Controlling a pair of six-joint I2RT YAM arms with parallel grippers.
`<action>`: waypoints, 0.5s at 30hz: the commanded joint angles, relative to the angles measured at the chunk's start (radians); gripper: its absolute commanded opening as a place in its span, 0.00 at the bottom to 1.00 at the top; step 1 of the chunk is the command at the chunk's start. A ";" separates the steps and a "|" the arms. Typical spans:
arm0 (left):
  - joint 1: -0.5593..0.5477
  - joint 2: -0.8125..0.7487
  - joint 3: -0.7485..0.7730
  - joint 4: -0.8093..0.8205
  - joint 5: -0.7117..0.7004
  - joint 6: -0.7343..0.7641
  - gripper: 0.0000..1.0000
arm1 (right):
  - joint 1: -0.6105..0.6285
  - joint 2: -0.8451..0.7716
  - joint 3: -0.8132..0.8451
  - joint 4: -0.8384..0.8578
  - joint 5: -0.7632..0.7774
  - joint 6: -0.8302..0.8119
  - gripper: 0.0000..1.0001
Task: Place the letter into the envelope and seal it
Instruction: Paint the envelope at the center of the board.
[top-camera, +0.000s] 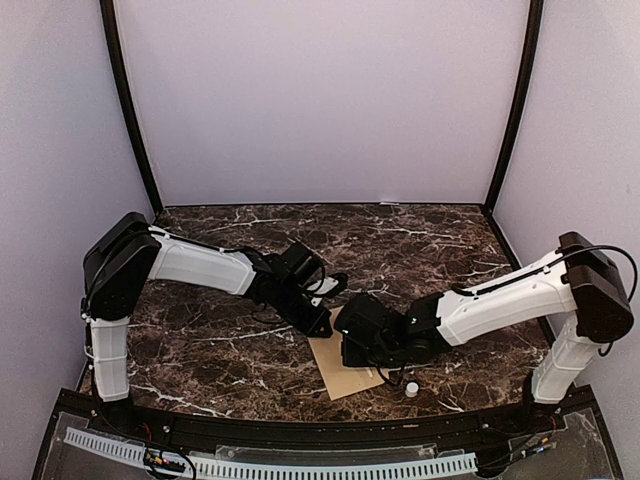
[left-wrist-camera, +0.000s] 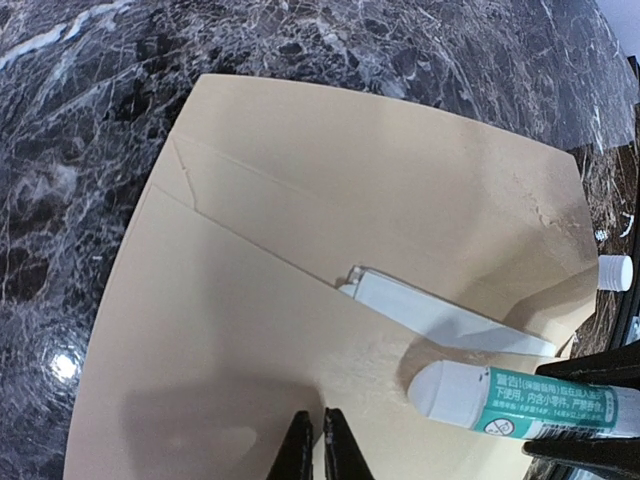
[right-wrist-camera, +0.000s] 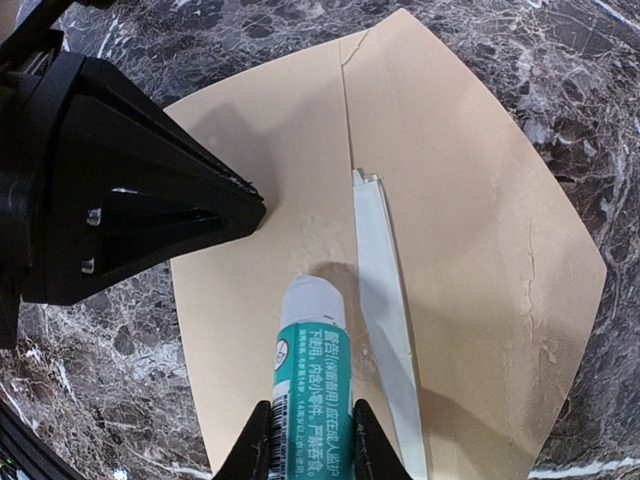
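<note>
Right gripper (right-wrist-camera: 310, 440) clamped on a teal-labelled glue stick (right-wrist-camera: 312, 350), its white tip over the envelope (right-wrist-camera: 470, 200); envelope kraft-tan, flat on the marble table (top-camera: 430, 240), pointed flap open, white letter (right-wrist-camera: 380, 260) edge protruding at its mouth. Left gripper (left-wrist-camera: 318, 445): fingers together, tips on the envelope's far part.

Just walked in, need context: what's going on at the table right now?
The right gripper holds an uncapped teal-labelled glue stick, its white tip down by the mouth of the kraft envelope. The left gripper, fingers shut, appears to pin the envelope's body. The flap lies open and flat, and a white strip of the letter shows at the mouth: inserted, not yet sealed. A small white cap sits on the marble table nearby.
</note>
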 joint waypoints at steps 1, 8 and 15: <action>-0.002 0.012 -0.003 -0.014 0.004 -0.012 0.06 | -0.027 0.040 0.003 -0.021 -0.010 -0.017 0.00; -0.003 0.013 -0.003 -0.015 0.006 -0.014 0.06 | -0.049 0.055 0.008 -0.002 -0.018 -0.037 0.00; -0.003 0.010 0.013 -0.034 -0.009 -0.005 0.05 | -0.059 0.066 0.018 0.019 -0.032 -0.059 0.00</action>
